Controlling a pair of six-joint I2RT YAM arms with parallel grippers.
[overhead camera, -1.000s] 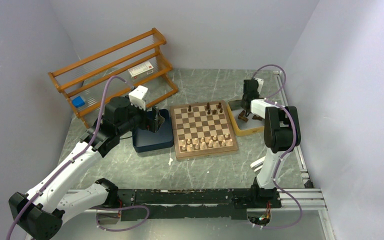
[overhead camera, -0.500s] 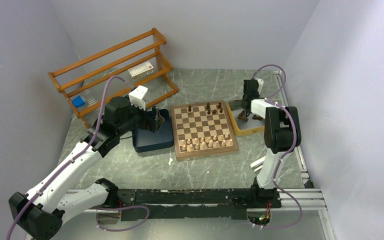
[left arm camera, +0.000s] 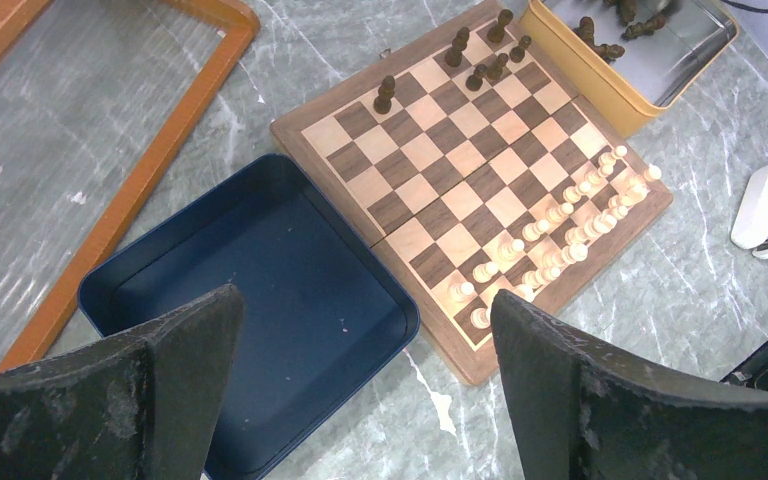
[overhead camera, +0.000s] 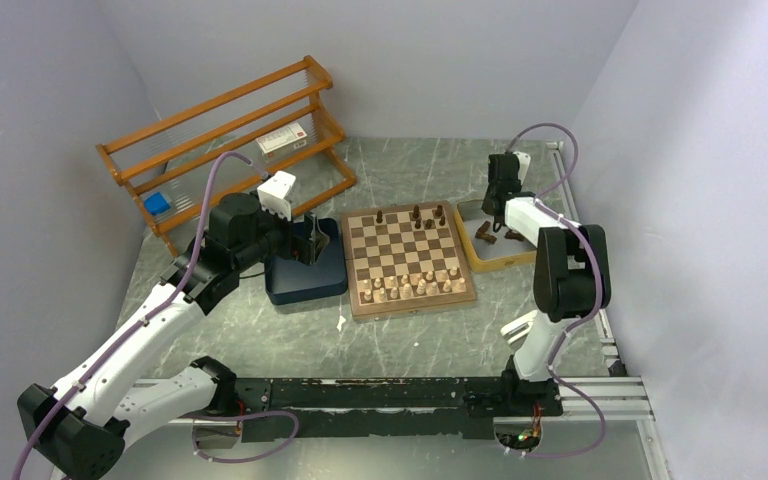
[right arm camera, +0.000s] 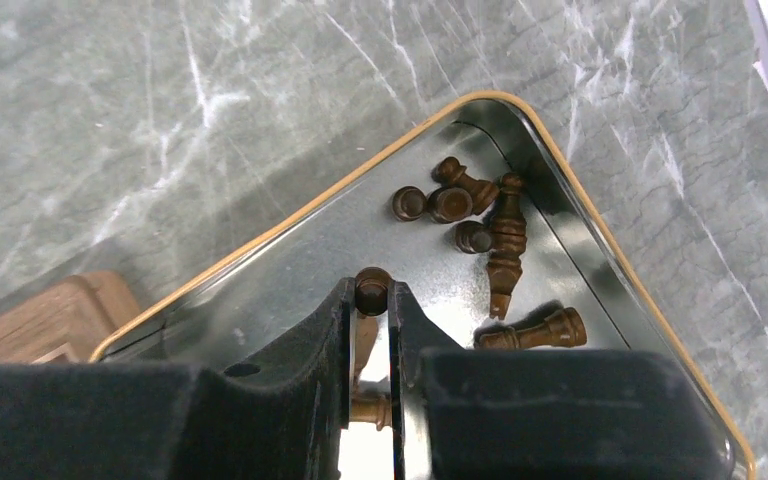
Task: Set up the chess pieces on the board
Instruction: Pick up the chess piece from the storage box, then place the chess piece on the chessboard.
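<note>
The board [overhead camera: 405, 257] lies mid-table and also shows in the left wrist view [left arm camera: 480, 175]. A few dark brown chess pieces [overhead camera: 417, 214] stand on its far rows; cream pieces [overhead camera: 415, 286] fill its near rows. More dark pieces [right arm camera: 480, 215] lie loose in a yellow-rimmed tray [right arm camera: 610, 250]. My right gripper [right arm camera: 371, 296] is over that tray, shut on a dark chess piece [right arm camera: 372, 288] held by its head between the fingertips. My left gripper [left arm camera: 360, 330] is open and empty above the dark blue tray [left arm camera: 260, 300], left of the board.
An orange wooden rack [overhead camera: 230, 135] stands at the back left with a blue block [overhead camera: 157, 203] on it. The yellow tray [overhead camera: 520, 258] sits against the board's right side. A white object [left arm camera: 765, 210] lies on the marble near the board's near corner.
The right arm has risen slightly over the yellow tray, its elbow swinging outward. The left arm has not moved.
</note>
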